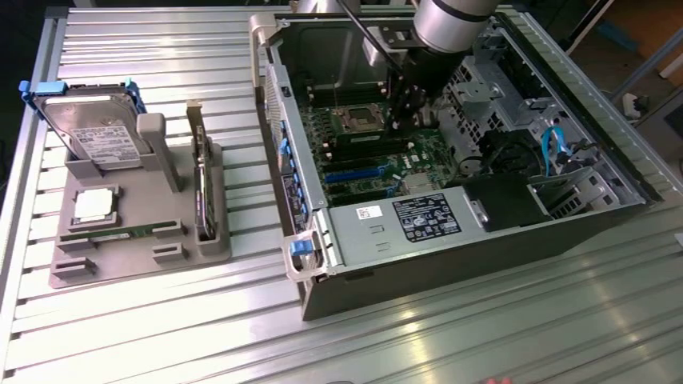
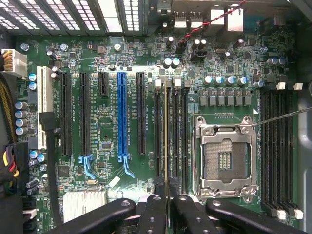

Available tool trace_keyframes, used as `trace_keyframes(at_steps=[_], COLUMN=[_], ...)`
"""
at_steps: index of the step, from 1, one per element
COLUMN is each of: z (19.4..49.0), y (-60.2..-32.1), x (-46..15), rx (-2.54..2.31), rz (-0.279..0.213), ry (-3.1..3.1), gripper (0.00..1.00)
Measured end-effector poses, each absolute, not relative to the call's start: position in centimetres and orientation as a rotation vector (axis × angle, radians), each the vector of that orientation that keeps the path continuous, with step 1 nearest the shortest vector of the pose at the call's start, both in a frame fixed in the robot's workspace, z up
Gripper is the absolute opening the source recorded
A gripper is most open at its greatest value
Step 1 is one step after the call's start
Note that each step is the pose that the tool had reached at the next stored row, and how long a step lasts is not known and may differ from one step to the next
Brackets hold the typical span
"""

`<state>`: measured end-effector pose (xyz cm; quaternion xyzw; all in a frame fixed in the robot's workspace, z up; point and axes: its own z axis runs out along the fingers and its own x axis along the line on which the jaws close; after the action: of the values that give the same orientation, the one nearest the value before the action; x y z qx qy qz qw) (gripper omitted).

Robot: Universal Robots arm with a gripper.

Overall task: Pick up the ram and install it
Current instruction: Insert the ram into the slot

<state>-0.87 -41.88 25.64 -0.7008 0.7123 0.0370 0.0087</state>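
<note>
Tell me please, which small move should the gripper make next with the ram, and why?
Probably press the ram straight down toward the motherboard. The gripper is shut on it, and its thin edge runs in line with the long memory slots beside the empty processor socket. Whether it already touches a slot, I cannot tell.

One open computer case (image 1: 459, 264); one grey holder (image 1: 139, 260) — one hard drive (image 1: 96, 132), one processor chip (image 1: 94, 206), one expansion card (image 1: 201, 192)

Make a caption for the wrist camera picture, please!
Black gripper holds the thin green ram stick edge-on beside the silver processor socket on the green motherboard.
</note>
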Motion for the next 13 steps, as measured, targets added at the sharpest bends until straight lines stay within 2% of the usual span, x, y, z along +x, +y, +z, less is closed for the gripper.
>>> trace_keyframes(at_steps=[13], z=[24.61], y=[-42.03], x=[-0.86], rx=[-2.19], rz=[0.116], ry=[2.226], gripper=[0.12])
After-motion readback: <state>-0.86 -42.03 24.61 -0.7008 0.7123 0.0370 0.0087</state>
